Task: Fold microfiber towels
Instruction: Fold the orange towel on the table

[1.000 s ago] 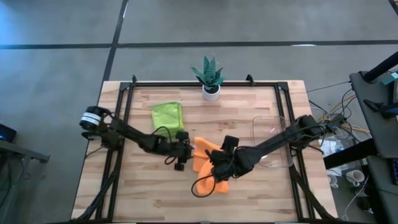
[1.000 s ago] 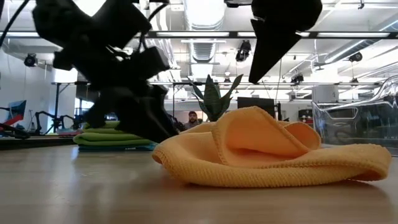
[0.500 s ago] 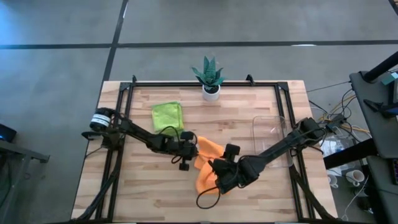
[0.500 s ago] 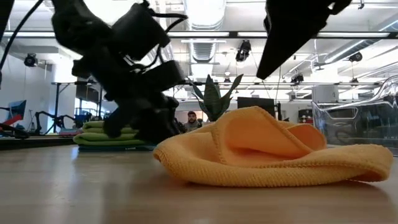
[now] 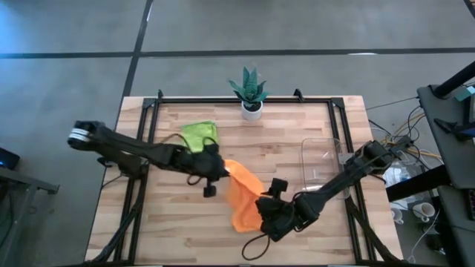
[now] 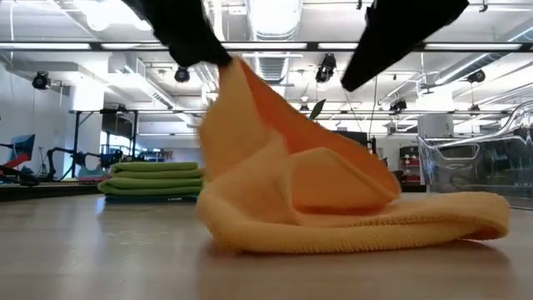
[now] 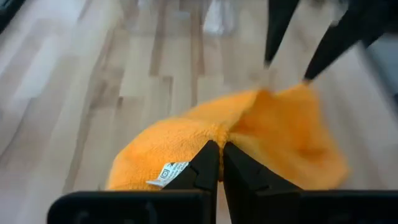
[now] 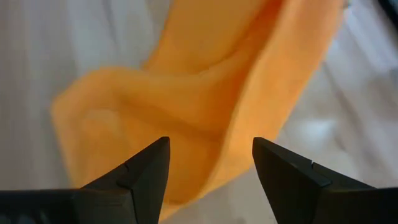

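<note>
The orange towel (image 5: 241, 196) lies crumpled mid-worktop (image 5: 297, 141), one corner lifted off the wood. It looks light, limp and fuzzy: it will sag and fold under its own weight, so it is best taken by a corner or hemmed edge, pinching a single layer only. The left end effector (image 5: 220, 169) is closed tight on such a corner, near the sewn tag (image 7: 166, 173), and holds it raised above the heap. That arm reaches in low from the left edge, stretched almost straight across the worktop. The right end effector (image 5: 261, 216) hangs just above the towel's near end with its fingers partly open, holding nothing; its arm slants in from the right, past the clear tray (image 5: 324, 159). A green towel (image 5: 199, 134) rests further back.
</note>
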Controlling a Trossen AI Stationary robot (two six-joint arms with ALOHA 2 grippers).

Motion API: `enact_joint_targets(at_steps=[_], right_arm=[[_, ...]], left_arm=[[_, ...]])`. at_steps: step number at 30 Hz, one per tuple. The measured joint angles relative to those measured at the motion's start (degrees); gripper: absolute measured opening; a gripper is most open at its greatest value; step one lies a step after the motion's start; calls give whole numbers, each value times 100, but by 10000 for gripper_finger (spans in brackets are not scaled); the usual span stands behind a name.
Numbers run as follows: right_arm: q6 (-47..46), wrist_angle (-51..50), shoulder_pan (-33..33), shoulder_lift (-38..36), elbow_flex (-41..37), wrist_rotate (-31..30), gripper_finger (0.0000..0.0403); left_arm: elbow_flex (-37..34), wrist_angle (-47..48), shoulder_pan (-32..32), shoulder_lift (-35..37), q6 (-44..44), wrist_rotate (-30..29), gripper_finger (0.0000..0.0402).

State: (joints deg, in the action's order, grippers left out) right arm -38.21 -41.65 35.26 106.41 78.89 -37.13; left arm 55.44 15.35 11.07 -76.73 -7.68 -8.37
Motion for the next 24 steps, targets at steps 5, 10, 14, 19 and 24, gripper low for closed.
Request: enact_joint_targets(at_steps=[5, 10, 14, 19, 24], right_arm=[[417, 1315, -10, 35, -350, -94, 226], [1181, 2197, -168, 24, -369, -751, 226], [2010, 2650, -396, 22, -239, -1232, 226], [2876, 3213, -753, 17, -175, -960, 226], [2846, 3272, -1087, 50, -216, -17, 226]], left_arm=[[-88, 63, 66, 662, -227, 91, 0], [-135, 69, 290, 708, -82, 249, 0], [-129, 52, 408, 443, -88, 283, 0], [-90, -62, 409, 81, -103, 277, 0], [-8, -214, 409, -89, -97, 275, 0]])
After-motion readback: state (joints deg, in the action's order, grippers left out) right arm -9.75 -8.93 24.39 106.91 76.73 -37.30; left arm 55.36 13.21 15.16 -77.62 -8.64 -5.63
